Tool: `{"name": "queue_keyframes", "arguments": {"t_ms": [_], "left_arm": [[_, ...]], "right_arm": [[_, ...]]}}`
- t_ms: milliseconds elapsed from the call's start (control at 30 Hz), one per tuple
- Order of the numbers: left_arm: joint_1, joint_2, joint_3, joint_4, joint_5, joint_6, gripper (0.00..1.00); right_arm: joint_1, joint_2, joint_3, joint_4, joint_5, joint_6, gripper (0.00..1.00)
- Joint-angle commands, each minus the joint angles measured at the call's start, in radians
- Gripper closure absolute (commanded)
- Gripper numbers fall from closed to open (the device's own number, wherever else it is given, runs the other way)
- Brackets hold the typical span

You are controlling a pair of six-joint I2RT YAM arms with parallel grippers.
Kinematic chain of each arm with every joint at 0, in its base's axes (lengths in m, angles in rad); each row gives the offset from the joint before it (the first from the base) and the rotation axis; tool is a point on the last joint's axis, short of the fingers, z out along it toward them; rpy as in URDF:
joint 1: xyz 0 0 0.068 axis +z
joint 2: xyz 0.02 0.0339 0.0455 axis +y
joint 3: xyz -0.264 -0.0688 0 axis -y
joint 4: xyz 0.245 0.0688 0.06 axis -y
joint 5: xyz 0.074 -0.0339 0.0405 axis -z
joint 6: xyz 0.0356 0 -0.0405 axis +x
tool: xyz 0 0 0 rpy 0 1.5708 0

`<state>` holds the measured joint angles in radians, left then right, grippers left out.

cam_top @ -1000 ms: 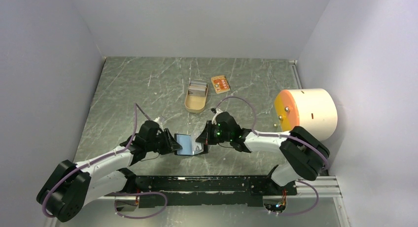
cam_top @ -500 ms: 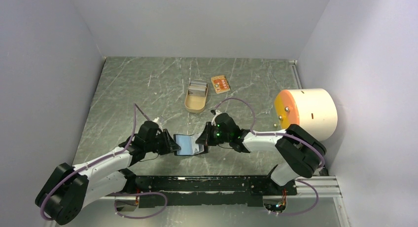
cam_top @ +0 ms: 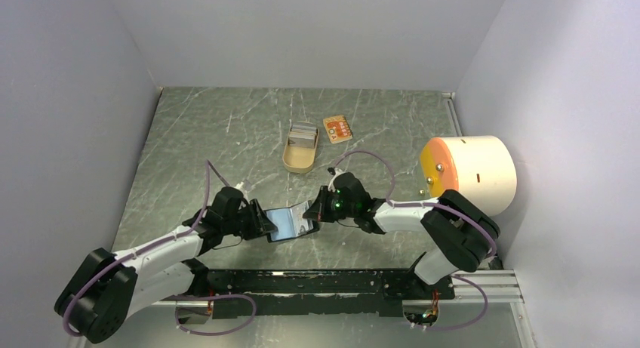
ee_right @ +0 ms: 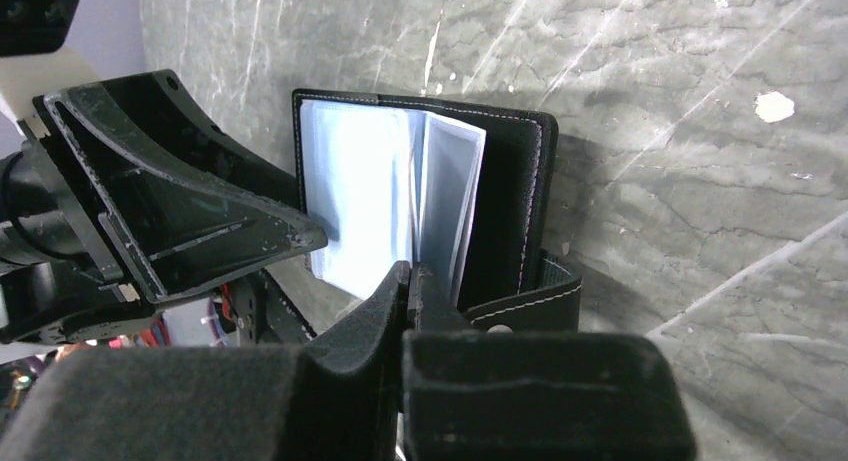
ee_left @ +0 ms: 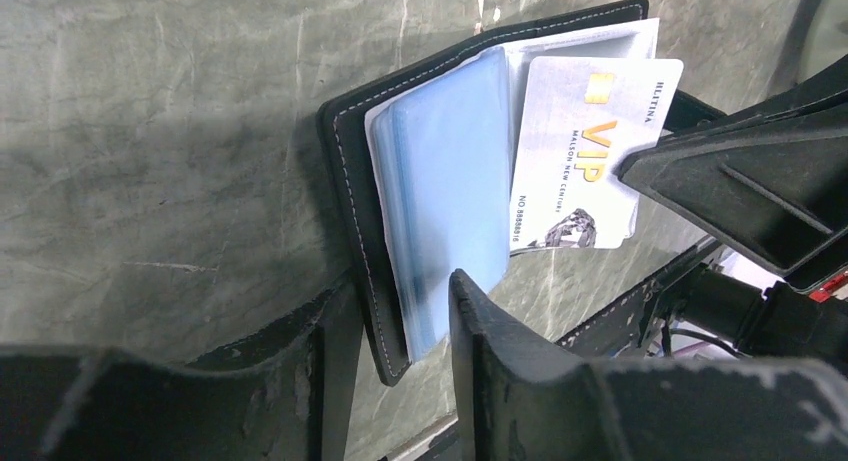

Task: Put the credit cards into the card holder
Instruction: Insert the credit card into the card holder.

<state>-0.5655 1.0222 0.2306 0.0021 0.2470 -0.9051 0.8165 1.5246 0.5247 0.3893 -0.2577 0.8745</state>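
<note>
Left wrist view first - my right gripper [ee_left: 626, 165] is pinched tight on the outer long edge of the pale VIP card [ee_left: 575, 151]. The rest of the card is laid over the right-hand leaf of the open card holder [ee_left: 345, 181]. I can't tell if its leading edge is actually inside a pocket or just lying on top.

The card is light, stiff and slick, so I reckon an edge grip is right: it leaves the front edge free to slide. The blue sleeves [ee_left: 440, 181] look thin and floppy, and a pocket mouth could fold shut if I push at an angle.

My left gripper [ee_left: 395, 316] has its jaws apart, astride the near left corner of the cover and sleeves. Whether it's really biting, I can't say. The holder looks light enough to skid, so the stitched cover is the place to pin it, not the sleeves.

Room is tight between my two grippers, nearly nose to nose. On the far part of the table [cam_top: 196, 137] sit the tan tin [cam_top: 302, 148] and, just beside it, the orange card [cam_top: 337, 128], both well apart from us.
</note>
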Motion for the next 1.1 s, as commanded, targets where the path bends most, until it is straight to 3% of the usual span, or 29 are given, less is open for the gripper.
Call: {"name": "queue_keyframes", "arguments": {"t_ms": [0,67,267,467,1067], "left_arm": [[-0.004,-0.043,0.006,-0.050,-0.047,0.001,0.55],[-0.005,-0.070,0.000,-0.066,-0.062,-0.006,0.52],[-0.005,-0.079,-0.017,-0.042,-0.049,0.003,0.77],[-0.005,-0.007,0.002,0.001,-0.012,0.030,0.91],[-0.005,0.001,-0.006,0.013,0.008,0.032,0.91]], "right_arm": [[-0.008,0.001,-0.019,0.086,-0.032,0.043,1.00],[-0.007,0.006,-0.024,0.115,-0.040,0.061,1.00],[-0.008,0.033,-0.009,0.138,-0.046,0.063,1.00],[-0.009,0.032,-0.028,0.146,-0.019,0.060,1.00],[-0.074,0.034,-0.078,0.214,-0.067,0.060,1.00]]}}
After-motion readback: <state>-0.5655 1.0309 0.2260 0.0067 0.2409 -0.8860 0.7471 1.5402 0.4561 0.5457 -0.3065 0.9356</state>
